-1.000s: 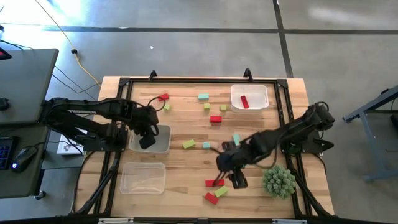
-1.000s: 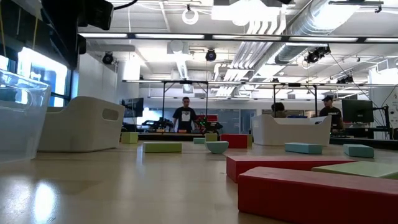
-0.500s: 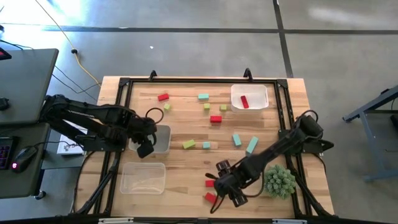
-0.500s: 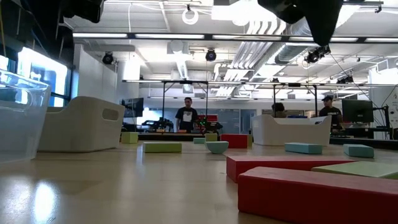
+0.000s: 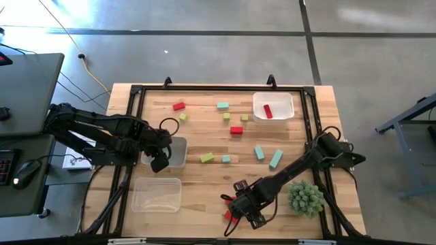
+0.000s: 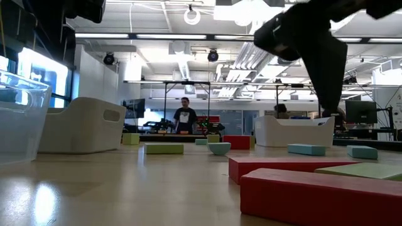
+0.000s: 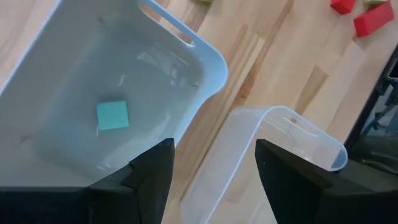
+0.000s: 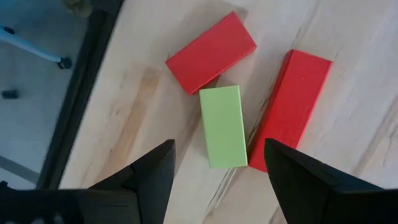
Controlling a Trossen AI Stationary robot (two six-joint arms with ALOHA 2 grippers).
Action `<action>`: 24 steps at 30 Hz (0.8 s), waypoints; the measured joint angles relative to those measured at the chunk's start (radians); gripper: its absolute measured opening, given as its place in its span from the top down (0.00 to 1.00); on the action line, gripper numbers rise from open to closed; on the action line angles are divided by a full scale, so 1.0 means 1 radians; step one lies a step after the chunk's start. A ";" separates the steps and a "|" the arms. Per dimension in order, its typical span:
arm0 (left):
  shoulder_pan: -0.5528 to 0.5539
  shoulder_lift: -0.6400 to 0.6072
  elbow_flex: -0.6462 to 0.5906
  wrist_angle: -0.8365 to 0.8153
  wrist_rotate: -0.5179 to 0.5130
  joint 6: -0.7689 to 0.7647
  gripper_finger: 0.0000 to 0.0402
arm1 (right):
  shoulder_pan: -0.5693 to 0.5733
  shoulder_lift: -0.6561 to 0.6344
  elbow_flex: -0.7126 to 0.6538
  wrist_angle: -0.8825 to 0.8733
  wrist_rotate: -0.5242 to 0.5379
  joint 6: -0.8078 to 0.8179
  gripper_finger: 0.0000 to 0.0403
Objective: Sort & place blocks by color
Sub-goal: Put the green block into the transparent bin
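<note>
No text, label, brand, number or sign can be read in any view; the blocks, trays, table and arms show no lettering, and anything in the room beyond the table is too small to make out

A white tray (image 7: pixel 205 59) holds one small teal block (image 7: pixel 112 115) on its floor. Just beside it sits a clear tray (image 7: pixel 292 124). The left gripper (image 7: pixel 214 171) hangs above them, fingers (image 7: pixel 152 174) spread apart.
</note>
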State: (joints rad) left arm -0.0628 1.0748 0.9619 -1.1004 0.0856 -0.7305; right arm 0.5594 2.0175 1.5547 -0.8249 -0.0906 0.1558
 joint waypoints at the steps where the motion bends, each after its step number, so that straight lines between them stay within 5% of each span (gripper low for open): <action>1: 0.000 0.000 0.000 0.000 -0.005 0.000 0.46 | 0.000 0.008 0.000 0.000 0.000 0.000 0.42; 24: 0.000 0.000 0.000 -0.002 -0.007 0.001 0.46 | 0.001 0.127 0.003 0.012 -0.019 0.016 0.42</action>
State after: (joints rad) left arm -0.0628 1.0748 0.9619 -1.1027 0.0784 -0.7300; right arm 0.5608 2.1443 1.5574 -0.8127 -0.1099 0.1720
